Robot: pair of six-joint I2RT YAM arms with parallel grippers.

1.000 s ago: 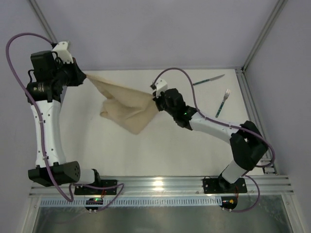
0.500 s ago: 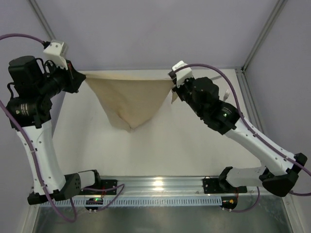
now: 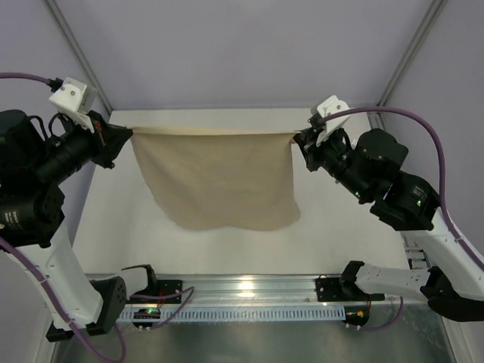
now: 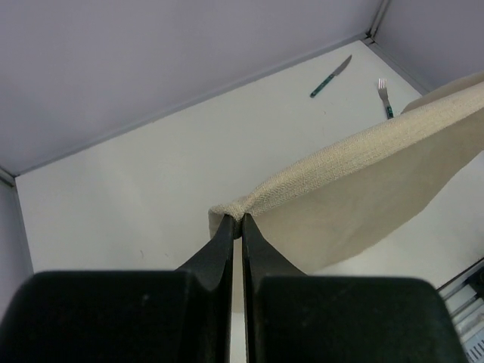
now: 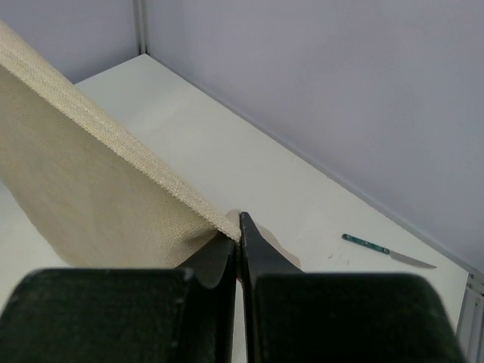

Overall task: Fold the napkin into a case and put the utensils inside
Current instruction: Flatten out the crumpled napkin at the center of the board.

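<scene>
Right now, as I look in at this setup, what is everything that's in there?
napkin: one, beige-tan, spread out in the air above the table, hanging from its two top corners
knife: one, silver blade with a dark green handle, flat on the table near the far right corner
fork: one, silver tines with a dark green handle, on the table beside the knife, partly hidden behind the napkin
table: one, white, under everything
left gripper: one, black, shut on one top corner of the napkin
right gripper: one, black, shut on the other top corner
</scene>
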